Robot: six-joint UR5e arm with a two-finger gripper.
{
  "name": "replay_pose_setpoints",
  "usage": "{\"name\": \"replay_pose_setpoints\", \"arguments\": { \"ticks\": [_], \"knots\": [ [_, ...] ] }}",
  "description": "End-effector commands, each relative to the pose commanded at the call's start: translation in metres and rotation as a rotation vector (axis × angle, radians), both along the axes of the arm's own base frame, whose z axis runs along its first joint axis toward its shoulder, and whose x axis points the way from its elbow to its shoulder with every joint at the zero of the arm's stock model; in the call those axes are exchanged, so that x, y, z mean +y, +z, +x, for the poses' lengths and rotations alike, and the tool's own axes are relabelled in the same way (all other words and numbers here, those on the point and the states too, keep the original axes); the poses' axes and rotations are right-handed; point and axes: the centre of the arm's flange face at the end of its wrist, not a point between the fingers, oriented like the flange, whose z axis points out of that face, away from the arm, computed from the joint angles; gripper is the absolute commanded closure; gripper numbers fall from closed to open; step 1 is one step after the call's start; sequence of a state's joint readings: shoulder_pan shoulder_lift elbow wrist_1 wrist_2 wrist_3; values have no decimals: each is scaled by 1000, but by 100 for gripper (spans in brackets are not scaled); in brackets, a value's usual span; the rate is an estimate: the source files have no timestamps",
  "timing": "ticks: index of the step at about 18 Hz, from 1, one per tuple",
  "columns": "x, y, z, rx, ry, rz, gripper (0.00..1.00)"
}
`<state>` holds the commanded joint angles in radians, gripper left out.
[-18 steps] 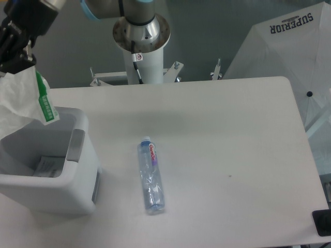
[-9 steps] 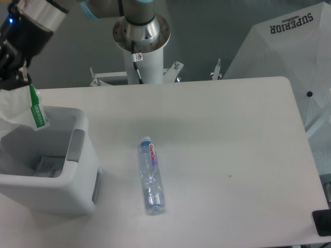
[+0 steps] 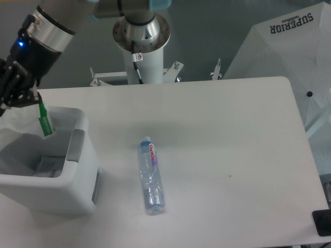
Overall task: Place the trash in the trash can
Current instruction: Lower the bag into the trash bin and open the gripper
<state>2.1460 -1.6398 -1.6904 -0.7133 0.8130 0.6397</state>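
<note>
Clear plastic bottle point(image 3: 150, 176) with a red-blue label — lying on its side on the white desk point(image 3: 222, 155), near the front edge and left of the middle, cap toward the far edge, just apart from the bin.
White boxy trash can point(image 3: 49, 160) with a grey side panel — standing at the desk's front-left corner, open top up, a slip of paper point(image 3: 47, 165) on its floor.
Thin white plastic bag point(image 3: 18, 126) with a green edge strip point(image 3: 45, 120) — hanging over the far-left part of the bin's mouth, lower part inside, the strip dangling past the far rim.
Black gripper point(image 3: 15, 90) — above the bin's far-left corner, fingers closed on the top of the bag.
Arm's white base column point(image 3: 141, 46) — beyond the far edge.
</note>
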Motion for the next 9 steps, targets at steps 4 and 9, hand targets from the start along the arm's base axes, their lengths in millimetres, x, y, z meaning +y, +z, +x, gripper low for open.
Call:
{"name": "replay_pose_setpoints", "arguments": {
  "ticks": [4,9],
  "knots": [
    [7,-7,-5,-6,3,-12,100],
    [12,-26,-10,-6,15,-49,100]
  ]
}}
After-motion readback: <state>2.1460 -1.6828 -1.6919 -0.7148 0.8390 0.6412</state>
